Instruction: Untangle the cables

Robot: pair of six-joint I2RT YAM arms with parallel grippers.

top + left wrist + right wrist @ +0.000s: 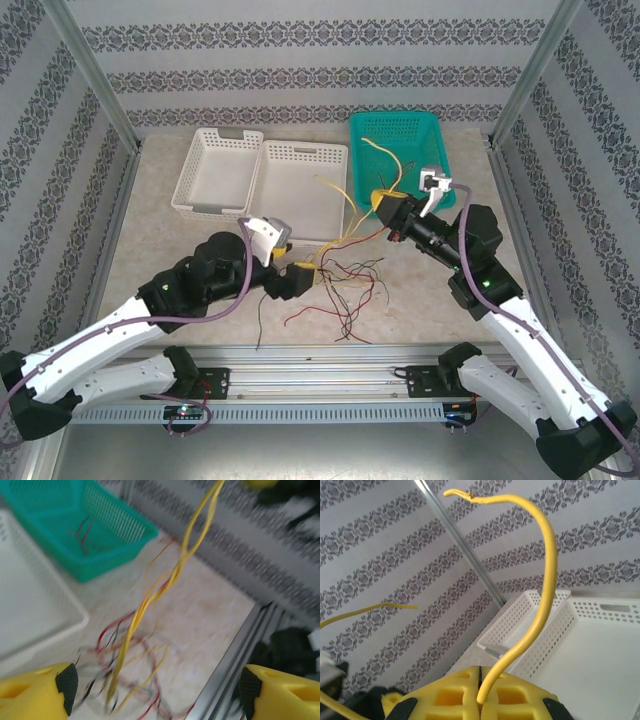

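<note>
We record a beige table (160, 232) with two white baskets (305, 151) side by side at its far edge and a teal basket (398, 119) to their right. The right gripper (385, 203) hangs at the teal basket's near rim. In the wrist view its fingers (450, 695) are pressed together on a yellow cable (547, 580), which arches up from them. The left gripper (303, 272) is high above the table, in front of the white baskets, with its jaws wide apart. Twisted yellow strands (150, 597) run down between them; we cannot tell whether they touch. The cables (345, 290) lie mostly in a loose red, dark and yellow heap on the table between the arms. Yellow strands rise from it to the right gripper, and a few wires lie in the teal basket.
</note>
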